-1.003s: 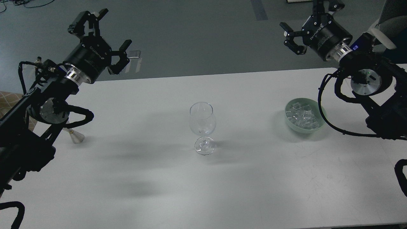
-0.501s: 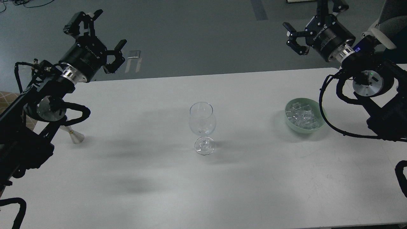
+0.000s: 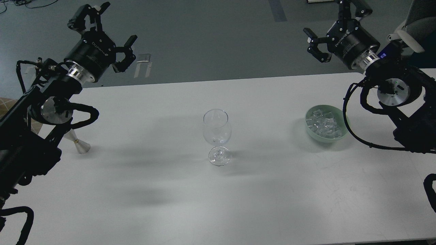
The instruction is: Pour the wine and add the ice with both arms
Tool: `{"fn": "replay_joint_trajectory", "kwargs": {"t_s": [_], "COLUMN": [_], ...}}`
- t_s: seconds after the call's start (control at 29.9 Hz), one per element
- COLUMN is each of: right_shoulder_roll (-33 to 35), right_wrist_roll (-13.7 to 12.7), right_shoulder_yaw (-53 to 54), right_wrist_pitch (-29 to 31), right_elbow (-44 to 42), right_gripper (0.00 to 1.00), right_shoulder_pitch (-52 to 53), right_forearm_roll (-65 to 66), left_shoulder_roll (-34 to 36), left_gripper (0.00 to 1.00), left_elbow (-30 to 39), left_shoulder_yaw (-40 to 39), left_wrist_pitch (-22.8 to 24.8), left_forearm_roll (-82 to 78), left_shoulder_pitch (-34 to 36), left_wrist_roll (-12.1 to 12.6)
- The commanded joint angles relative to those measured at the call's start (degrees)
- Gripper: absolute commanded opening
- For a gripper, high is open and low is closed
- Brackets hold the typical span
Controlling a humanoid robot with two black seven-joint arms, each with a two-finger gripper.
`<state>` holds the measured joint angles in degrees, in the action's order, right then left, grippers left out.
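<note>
Both pincers, left pincer point(image 3: 102, 25) upper left and right pincer point(image 3: 335, 22) upper right, hang wide and empty. Ice point(image 3: 323, 124) sits in the green bowl point(image 3: 344, 117), right of the glass point(image 3: 217, 127). Nothing is started; next probably reaching down for it.

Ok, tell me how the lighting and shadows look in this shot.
Head view: soft, even light, no harsh glare on the white table; broad blurry arm shadows lie left of and below the wine glass; the glass and the ice in the green bowl show only small highlights; focus is sharp throughout.
</note>
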<state>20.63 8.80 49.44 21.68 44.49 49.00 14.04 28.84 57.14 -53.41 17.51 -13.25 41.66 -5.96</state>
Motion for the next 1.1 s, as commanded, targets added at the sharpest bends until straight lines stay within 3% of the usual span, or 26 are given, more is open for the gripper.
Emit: {"fn": "replay_joint_trajectory", "kwargs": {"t_s": [0.0,0.17,1.07], "right_shoulder_roll": [-0.2,-1.6,-2.7], "right_wrist_roll": [0.3,1.9,2.0], "right_shoulder_yaw": [0.0,0.2,0.4], "right_wrist_pitch": [-4.1,-6.3,-5.7], "right_elbow": [0.2,0.3,0.9], "right_gripper": [1.0,1.0,1.0], "right_shoulder_pitch": [0.1,0.6,0.5], "right_forearm_roll": [4.8,5.7,5.6], "left_shoulder_roll": [-0.1,-1.0,-1.1], "left_gripper": [0.98,0.98,0.98], "left_elbow": [0.0,0.3,1.2], "left_shoulder_yaw": [0.9,1.5,0.5], "left_wrist_pitch": [-1.8,-3.0,-2.8], "left_forearm_roll": [-1.8,-7.4,-7.7], "left_shoulder_pitch": [-0.4,-0.7,-1.2], "left_wrist_roll": [-0.5,-0.5,-0.6]}}
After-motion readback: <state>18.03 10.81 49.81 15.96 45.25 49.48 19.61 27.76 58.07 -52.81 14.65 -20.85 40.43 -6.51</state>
